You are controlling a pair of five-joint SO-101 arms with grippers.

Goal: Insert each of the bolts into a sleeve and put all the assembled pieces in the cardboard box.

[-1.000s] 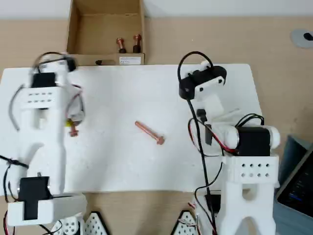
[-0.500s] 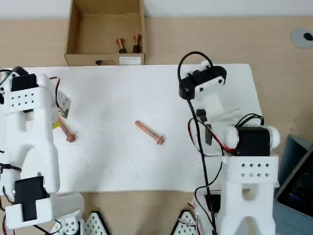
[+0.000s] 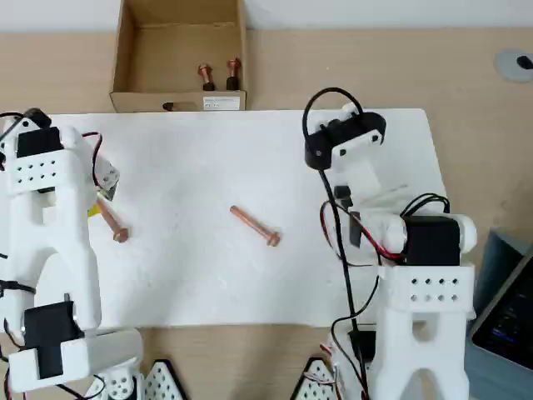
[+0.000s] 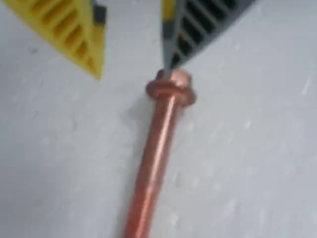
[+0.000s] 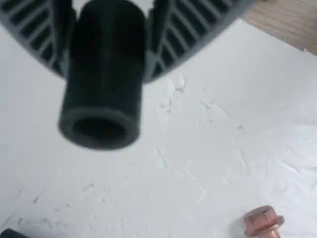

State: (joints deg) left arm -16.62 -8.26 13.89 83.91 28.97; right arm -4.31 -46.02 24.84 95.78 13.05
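No print is legible; the white label (image 3: 221,102) on the cardboard box's (image 3: 125,58) wall facing the counter is too small to read.

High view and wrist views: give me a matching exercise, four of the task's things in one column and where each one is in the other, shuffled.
Things:
1. black sleeve
2. assembled pieces
3. right bolt
4. left bolt

Places:
A. on the white mat, at the tips of the open left gripper
B. in the cardboard box
C. held in the right gripper
D. loose near the mat's centre, apart from both grippers

Pairs: 1-C, 2-B, 3-D, 4-A
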